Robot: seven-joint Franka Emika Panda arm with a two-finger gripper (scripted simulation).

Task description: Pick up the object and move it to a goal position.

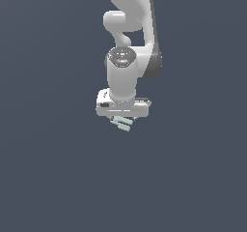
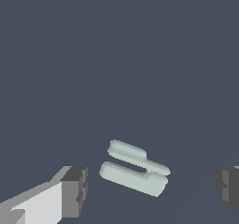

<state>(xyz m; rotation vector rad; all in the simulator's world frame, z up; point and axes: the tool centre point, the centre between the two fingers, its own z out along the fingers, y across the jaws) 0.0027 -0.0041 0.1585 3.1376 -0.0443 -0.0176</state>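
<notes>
The object is a small pale green piece made of two parallel bars [image 2: 134, 168]. It lies on the dark grey floor. In the exterior view it [image 1: 122, 123] peeks out just below the white hand of the arm. My gripper [image 2: 151, 188] is open and empty, with one finger [image 2: 74, 190] on each side of the object, well apart from it. In the exterior view the gripper's fingertips just show below the hand [image 1: 123, 108], which hangs above the object.
The floor [image 1: 48, 168] is a plain dark grey surface all around. The white arm [image 1: 130, 33] rises from the hand toward the upper edge of the exterior view.
</notes>
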